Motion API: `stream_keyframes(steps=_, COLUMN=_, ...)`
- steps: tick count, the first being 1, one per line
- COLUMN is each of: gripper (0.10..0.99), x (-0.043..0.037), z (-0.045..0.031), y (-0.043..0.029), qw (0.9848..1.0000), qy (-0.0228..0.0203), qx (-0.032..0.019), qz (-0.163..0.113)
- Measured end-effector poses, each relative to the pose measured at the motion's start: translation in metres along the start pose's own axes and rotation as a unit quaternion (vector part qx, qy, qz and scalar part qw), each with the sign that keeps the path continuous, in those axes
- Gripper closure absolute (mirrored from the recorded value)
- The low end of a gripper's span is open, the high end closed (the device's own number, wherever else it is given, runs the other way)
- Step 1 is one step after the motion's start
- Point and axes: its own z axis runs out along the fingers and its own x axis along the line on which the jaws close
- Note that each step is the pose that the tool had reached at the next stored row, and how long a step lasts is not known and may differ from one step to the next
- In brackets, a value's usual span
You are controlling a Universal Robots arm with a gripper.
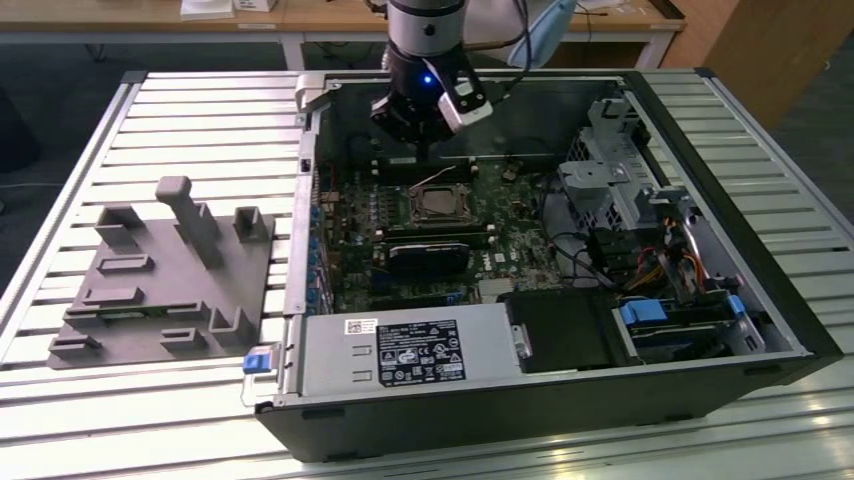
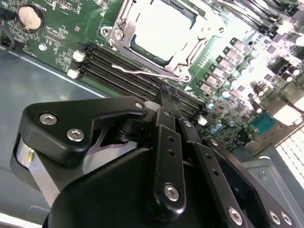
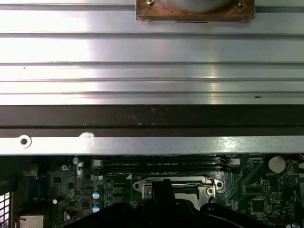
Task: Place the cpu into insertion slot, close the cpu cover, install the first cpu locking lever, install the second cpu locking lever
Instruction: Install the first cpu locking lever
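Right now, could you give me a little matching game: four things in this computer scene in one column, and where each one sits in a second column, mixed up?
Things:
1. cpu
2. gripper
3. grey holder tray
4. round coin battery

Places:
A. on the slatted table, at the exterior view's left of the computer case
B. in a black ring on the green board
C. inside the cpu cover window
D. over the long memory slots

Pairs: 1-C, 2-D, 3-A, 4-B.
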Motion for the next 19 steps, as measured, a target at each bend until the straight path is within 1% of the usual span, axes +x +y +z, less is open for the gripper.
stream_keyframes(steps=19, gripper=0.980, x=-0.0011, z=0.0055, y=-0.0005, qw=1.0000, qy=0.0001, qx=-0.0001, qz=-0.002)
